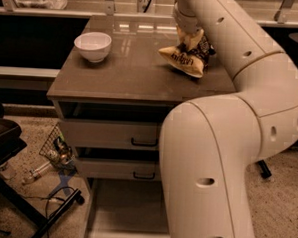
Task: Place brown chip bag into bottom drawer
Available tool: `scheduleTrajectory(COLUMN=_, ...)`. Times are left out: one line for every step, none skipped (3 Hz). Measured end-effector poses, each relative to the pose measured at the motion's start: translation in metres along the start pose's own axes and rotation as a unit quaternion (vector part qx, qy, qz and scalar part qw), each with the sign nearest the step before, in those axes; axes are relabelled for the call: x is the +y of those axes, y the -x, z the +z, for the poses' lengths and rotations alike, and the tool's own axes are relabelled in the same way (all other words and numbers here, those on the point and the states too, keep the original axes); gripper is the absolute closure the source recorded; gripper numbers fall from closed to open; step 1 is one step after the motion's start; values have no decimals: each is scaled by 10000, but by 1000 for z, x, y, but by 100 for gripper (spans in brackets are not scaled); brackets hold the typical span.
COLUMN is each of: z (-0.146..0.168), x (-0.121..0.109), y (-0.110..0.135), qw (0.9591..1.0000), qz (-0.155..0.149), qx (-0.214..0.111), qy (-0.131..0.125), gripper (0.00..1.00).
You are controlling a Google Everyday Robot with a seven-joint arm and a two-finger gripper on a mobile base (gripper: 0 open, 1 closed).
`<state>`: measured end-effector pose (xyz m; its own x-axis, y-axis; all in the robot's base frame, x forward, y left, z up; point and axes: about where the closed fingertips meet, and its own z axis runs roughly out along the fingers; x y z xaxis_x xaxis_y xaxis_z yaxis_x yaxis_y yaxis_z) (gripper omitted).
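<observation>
Camera view, looking down on a three-drawer cabinet (126, 77) with the robot's arm (222, 145) filling the right foreground. We see the arm rise from the lower edge, bend at a large elbow on the right, and reach back over the rear right part of the cabinet top. The gripper (187, 37) sits at the arm's far end, just below the wrist and largely hidden by it. It is clamped on the gathered upper end of the brown chip bag (188, 58). The bag hangs tilted from this grip above the rear right of the cabinet top, its cream and tan lower end pointing down and to the left. We cannot tell whether that lower end touches the surface.

A white bowl (93, 45) stands upright on the rear left of the top, well apart from the bag. Below the top, we note the upper drawer (113, 134) and the middle drawer (114, 168), each with a black handle on its front. The bottom drawer (129, 210) is pulled out toward the camera, its flat floor showing beside the arm. A wire basket (55, 148) lies on the floor to the left of the cabinet.
</observation>
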<state>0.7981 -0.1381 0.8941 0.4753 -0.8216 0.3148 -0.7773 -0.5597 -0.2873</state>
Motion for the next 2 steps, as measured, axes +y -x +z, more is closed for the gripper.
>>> scheduleTrajectory(z=-44, x=22, y=-23, qw=9995, qz=183, qx=160, qy=-181, gripper=100)
scheduleTrajectory(z=-94, x=70, y=-42, qw=9974, qz=584, qx=200, qy=-360, gripper=100)
